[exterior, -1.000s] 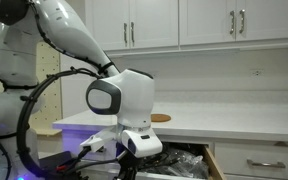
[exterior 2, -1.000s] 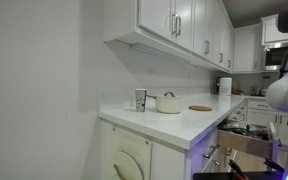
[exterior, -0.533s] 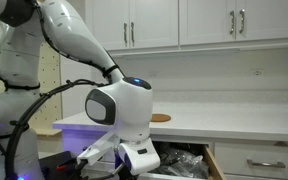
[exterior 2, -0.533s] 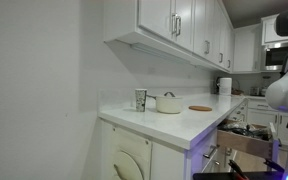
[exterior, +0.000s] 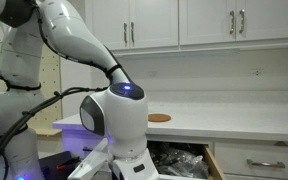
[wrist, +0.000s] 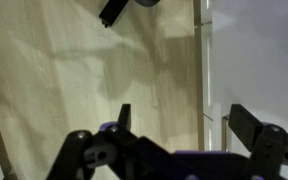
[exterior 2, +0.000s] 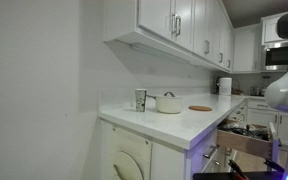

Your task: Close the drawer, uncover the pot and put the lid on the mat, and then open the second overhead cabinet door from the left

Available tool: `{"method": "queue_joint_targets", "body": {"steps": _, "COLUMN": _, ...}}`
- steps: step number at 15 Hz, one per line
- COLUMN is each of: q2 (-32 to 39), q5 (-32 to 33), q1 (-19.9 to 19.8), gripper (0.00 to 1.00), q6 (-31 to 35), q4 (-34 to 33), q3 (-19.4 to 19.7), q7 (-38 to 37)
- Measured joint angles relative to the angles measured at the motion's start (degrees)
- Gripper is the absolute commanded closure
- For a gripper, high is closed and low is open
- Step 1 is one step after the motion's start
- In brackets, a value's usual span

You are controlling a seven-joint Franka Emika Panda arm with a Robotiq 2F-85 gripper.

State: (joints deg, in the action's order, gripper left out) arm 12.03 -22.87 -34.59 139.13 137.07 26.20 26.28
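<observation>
The white drawer (exterior: pixel 211 160) (exterior 2: pixel 246 142) stands pulled out below the counter, with dark utensils jumbled inside. In an exterior view the cream pot (exterior 2: pixel 169 103) sits on the counter with its lid (exterior 2: pixel 170 94) on it, and the brown mat (exterior 2: pixel 200 108) (exterior: pixel 159 118) lies flat beside it. The robot's arm hides the pot in an exterior view (exterior: pixel 119 120). White overhead cabinet doors (exterior: pixel 154 22) (exterior 2: pixel 187 28) hang shut above. My gripper (wrist: pixel 184 125) is open and holds nothing; it looks down on wood flooring beside a white cabinet front.
A patterned cup (exterior 2: pixel 141 99) stands left of the pot, and a white appliance (exterior 2: pixel 225 86) is at the counter's far end. The arm's bulky wrist (exterior: pixel 119 120) hangs low in front of the counter, left of the open drawer.
The wrist has dropped lower in front of the counter and turned, carrying the gripper below the exterior view's bottom edge. Pot, lid, mat and drawer are unmoved.
</observation>
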Motion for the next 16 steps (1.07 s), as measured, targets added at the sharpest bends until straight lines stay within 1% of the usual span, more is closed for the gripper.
{"method": "queue_joint_targets", "body": {"steps": 3, "q2": 0.96, "q5": -2.17, "q1": -2.09, "gripper": 0.00, "q6": 0.14, "q4": -0.38, "q3": -1.59, "q7": 3.92}}
{"method": "queue_joint_targets", "body": {"steps": 5, "q2": 1.37, "q5": -5.20, "q1": -3.57, "gripper": 0.01, "q6": 0.20, "q4": -0.39, "q3": -3.22, "q7": 6.89}}
{"method": "queue_joint_targets", "body": {"steps": 6, "q2": 1.55, "q5": -7.00, "q1": -4.25, "gripper": 0.26, "q6": 0.20, "q4": -0.39, "q3": -4.07, "q7": 8.38}}
{"method": "queue_joint_targets", "body": {"steps": 8, "q2": 2.00, "q5": -9.77, "q1": -5.30, "gripper": 0.27, "q6": 0.20, "q4": -0.39, "q3": -5.46, "q7": 10.65}}
{"method": "queue_joint_targets", "body": {"steps": 10, "q2": 2.49, "q5": -11.51, "q1": -5.85, "gripper": 0.43, "q6": 0.20, "q4": -0.39, "q3": -6.36, "q7": 12.04}}
{"method": "queue_joint_targets", "body": {"steps": 11, "q2": 2.70, "q5": -12.01, "q1": -5.98, "gripper": 0.52, "q6": 0.20, "q4": -0.40, "q3": -6.64, "q7": 12.43}}
{"method": "queue_joint_targets", "body": {"steps": 12, "q2": 2.86, "q5": -12.32, "q1": -6.10, "gripper": 0.58, "q6": 0.20, "q4": -0.42, "q3": -6.87, "q7": 12.76}}
{"method": "queue_joint_targets", "body": {"steps": 14, "q2": 2.93, "q5": -12.70, "q1": -6.20, "gripper": 0.74, "q6": 0.21, "q4": -0.55, "q3": -7.24, "q7": 12.82}}
{"method": "queue_joint_targets", "body": {"steps": 16, "q2": 2.93, "q5": -14.39, "q1": -6.22, "gripper": 0.89, "q6": 0.50, "q4": -0.86, "q3": -7.71, "q7": 13.27}}
